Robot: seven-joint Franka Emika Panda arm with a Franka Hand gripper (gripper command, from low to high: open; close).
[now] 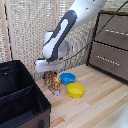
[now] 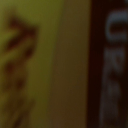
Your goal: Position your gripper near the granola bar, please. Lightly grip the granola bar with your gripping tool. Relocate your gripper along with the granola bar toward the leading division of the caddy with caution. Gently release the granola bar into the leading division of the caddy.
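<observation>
Granola bar (image 1: pixel 52 81), standing upright under the gripper (image 1: pixel 50 72), judged light, stiff, slick-printed; hold mid-length; finger state cannot be told.

Bulky white arm (image 1: pixel 75 22), dark grey joint band, white blocky wrist plate (image 1: pixel 48 65).

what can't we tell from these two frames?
- Pincer fingers: hidden behind the white wrist plate and the granola bar in the exterior view, so grip state is unclear.
- Wrist view: fully blurred, only yellow and dark smears with unreadable lettering.
- Caddy: cut off by the exterior view's left and bottom edges; its compartment floors are too dark to see.
</observation>
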